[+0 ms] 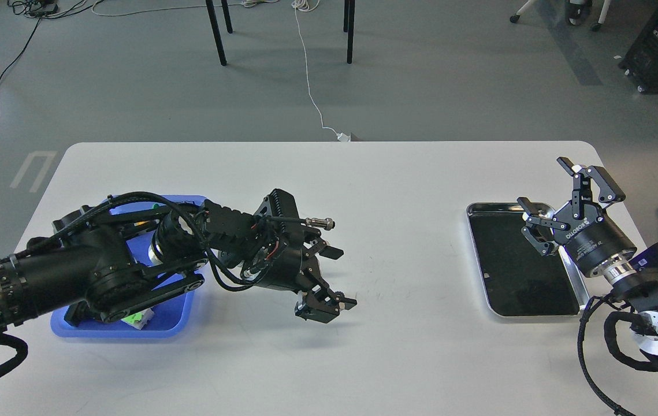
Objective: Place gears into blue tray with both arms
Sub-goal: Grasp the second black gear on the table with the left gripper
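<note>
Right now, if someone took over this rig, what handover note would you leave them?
Left tool: open, empty, low over bare table right of the blue tray.
Right tool: open, empty, above the silver tray at its right rim.
Blue tray: front left, largely hidden under the left arm; something green and white shows inside.
Gears: too small to make out anywhere; the silver tray's black inside shows none clearly.
Done: cannot confirm any gear is placed.
Left: locate gears, check both trays before moving.

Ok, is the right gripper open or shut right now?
Open. The right gripper hovers above the silver tray, its two fingers spread wide with nothing between them.
</note>
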### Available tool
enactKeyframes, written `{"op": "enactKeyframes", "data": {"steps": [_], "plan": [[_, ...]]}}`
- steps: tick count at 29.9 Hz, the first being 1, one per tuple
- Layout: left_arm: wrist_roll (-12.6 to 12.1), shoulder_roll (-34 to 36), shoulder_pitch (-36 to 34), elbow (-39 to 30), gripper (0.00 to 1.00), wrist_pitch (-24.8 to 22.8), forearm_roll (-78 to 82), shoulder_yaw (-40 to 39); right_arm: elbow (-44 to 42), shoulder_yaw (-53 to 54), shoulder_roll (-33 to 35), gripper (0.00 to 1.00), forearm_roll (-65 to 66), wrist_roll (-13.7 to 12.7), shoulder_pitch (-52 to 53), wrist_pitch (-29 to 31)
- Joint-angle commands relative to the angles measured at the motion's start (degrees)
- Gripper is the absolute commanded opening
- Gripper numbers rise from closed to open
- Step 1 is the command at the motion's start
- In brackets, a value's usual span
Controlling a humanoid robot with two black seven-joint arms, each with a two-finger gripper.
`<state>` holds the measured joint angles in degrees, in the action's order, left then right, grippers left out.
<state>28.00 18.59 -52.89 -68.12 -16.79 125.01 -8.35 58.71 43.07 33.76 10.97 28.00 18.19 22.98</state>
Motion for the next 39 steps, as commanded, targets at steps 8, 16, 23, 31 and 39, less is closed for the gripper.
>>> {"op": "enactKeyframes", "data": {"steps": [8,16,23,31,39], "plan": [[0.0,-1.2,2.9,4.7,0.79,0.4,0.0,0.2,0.0,-0.1,0.0,0.97,0.2,0.0,0.0,-0.1],[0.0,-1.9,3.8,6.6,0.74,1.0,0.0,0.1,0.1,-0.2,0.1,0.97,0.4,0.0,0.0,-0.1],[0.0,-2.1,3.8,6.7,0.67,1.1,0.0,0.2,0.2,-0.2,0.3,0.97,0.5,0.0,0.0,-0.1],[0.0,-2.6,4.6,6.7,0.66,1.1,0.0,0.2,0.3,-0.2,0.7,0.97,0.5,0.0,0.0,-0.1],[0.0,-3.0,4.6,6.9,0.66,1.1,0.0,0.2,0.3,-0.2,0.7,0.97,0.5,0.0,-0.3,-0.1]]}}
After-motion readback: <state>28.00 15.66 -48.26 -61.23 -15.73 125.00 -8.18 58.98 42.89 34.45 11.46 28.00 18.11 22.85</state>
